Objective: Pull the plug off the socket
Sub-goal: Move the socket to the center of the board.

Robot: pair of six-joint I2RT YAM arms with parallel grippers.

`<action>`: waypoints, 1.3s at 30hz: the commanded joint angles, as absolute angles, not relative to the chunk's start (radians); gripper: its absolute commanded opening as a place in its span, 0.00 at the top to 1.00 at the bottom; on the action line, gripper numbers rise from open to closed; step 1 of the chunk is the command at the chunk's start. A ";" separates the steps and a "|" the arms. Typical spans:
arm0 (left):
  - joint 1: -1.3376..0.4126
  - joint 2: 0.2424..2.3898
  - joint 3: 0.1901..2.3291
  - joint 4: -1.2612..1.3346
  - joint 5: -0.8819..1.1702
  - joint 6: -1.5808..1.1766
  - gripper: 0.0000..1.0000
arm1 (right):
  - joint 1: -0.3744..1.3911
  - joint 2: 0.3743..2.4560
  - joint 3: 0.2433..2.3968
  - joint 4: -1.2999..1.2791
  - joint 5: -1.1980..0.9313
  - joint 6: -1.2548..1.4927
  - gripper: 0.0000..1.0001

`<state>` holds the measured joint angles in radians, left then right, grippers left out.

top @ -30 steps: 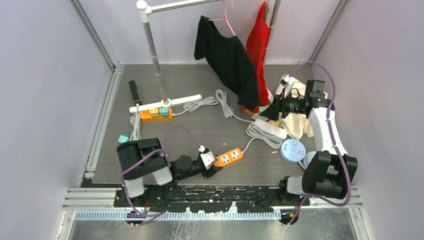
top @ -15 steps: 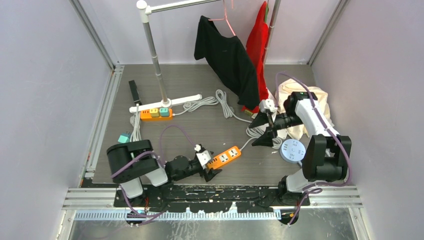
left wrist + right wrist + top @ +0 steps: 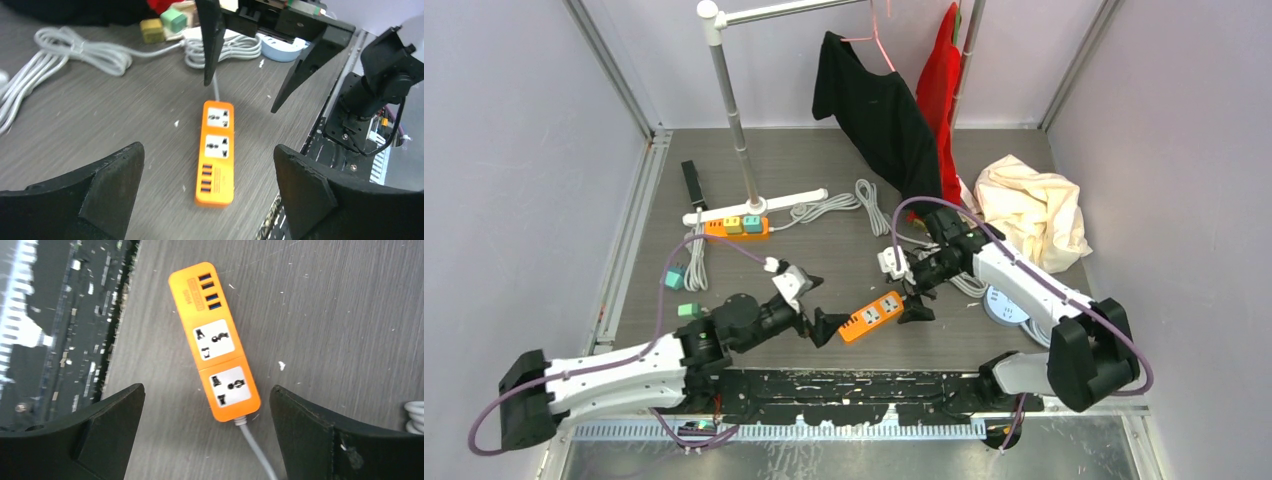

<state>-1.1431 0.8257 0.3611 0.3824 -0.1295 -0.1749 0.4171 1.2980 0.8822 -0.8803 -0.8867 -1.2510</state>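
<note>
Loose plugs: a small teal square plastic plug [image 3: 671,277] and a second teal plug [image 3: 688,310] lie on the grey wood-grain table [image 3: 804,250] at far left, in no socket.
Seated plugs: a row of coloured cube plugs [image 3: 742,222] sits pressed into the back orange power strip [image 3: 724,234], well apart from both arms.
Left gripper [image 3: 819,303]: jaws spread wide, nothing between them, aimed at the USB end of the near strip.
Near orange plastic power strip [image 3: 215,150]: flat on the table between the two grippers. Both sockets show empty, so no plug is in it.
Right gripper [image 3: 240,96]: jaws spread wide, holding nothing, over the cord end of the near strip.
Handling: a cube plug looks like a light, hard, smooth-sided block held only by pin friction. It is best pinched on two opposite flat faces and drawn straight out.
Caution: its strip is light on a limp grey cord and likely lifts or slides unless the other gripper pins the body.
</note>
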 commanded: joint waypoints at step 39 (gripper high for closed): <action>-1.133 0.511 0.288 -0.174 -0.398 -0.393 0.00 | 0.708 1.543 0.934 -0.424 -0.523 -0.801 0.71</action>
<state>-1.1366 0.5274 0.3058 -0.2146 -0.3763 -0.3759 0.7341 1.5688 0.8680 -0.4984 -0.5228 -0.9508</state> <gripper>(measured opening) 0.998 0.582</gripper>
